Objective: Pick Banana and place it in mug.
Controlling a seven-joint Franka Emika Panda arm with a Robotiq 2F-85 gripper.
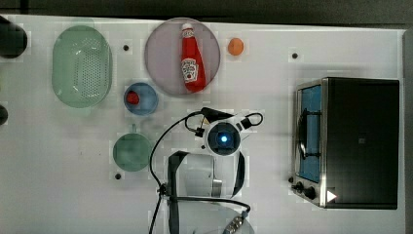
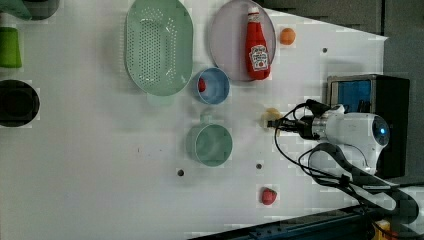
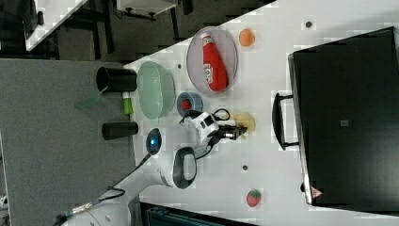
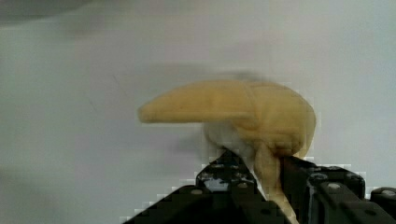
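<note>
Here we have the gripper (image 4: 261, 175) closed on the banana (image 4: 233, 112), pinching its lower stem; the mug (image 2: 210, 144) lies at the left view's centre.

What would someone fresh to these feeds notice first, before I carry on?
Probably the red ketchup bottle lying on the round plate at the top view's top centre, and the black oven on the top view's right. Next, the wrist view: the banana sits pinched between the gripper fingers, with the mug nearby at the left view's centre.
</note>
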